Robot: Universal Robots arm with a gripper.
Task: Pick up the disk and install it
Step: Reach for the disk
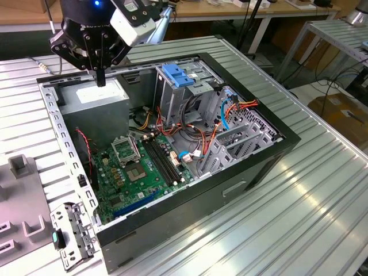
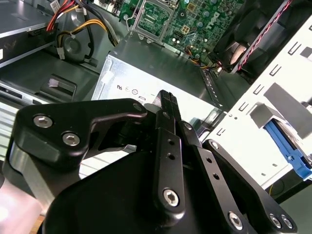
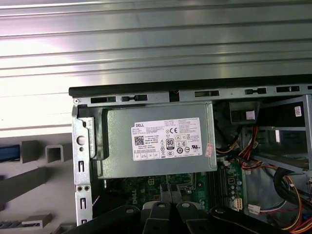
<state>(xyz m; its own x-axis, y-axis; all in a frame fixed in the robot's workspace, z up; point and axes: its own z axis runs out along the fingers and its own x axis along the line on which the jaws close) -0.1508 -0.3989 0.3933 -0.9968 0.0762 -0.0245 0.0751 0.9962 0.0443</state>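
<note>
Hand [image 1: 100, 80] hangs at the exterior view's upper left, its fingers pressed together with nothing between them. Its tips are just above the grey box [image 1: 95, 98] in the upper-left corner of the open computer case [image 1: 287, 138]. The tall cage with the blue handle [image 1: 175, 75] stands near the middle of the case.

In the second wrist view the fingers [image 2: 168, 105] meet tip to tip over the box's white sticker, and they are empty.

In the first wrist view a blue strip [image 3: 9, 153] sits in a grey holder on the bench [image 3: 146, 48], outside the case wall. It may be the disk's rail, but I cannot tell. By my judgement the pick-up is not yet done, and the whole install is left.
</note>
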